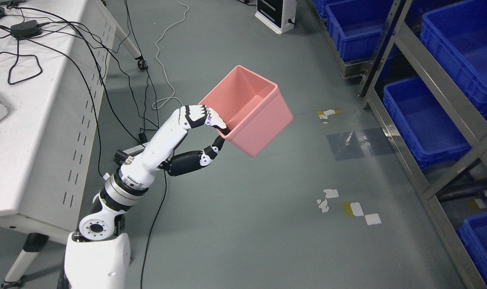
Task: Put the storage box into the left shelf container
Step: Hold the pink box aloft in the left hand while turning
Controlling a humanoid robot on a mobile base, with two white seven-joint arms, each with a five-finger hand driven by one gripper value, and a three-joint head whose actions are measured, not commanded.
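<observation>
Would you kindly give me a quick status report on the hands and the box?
Left hand shut on pink storage box, tilted, held above floor. Right hand not in view. Blue shelf containers off to the right; nothing between.

Grey floor (243,224), white table (34,120) left, metal shelving (440,96) right

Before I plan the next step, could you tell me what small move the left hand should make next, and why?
Probably carry the pink storage box rightward toward the blue shelf containers: the left hand already pinches its near rim, holding it tilted above the floor, well short of the shelf.
</observation>
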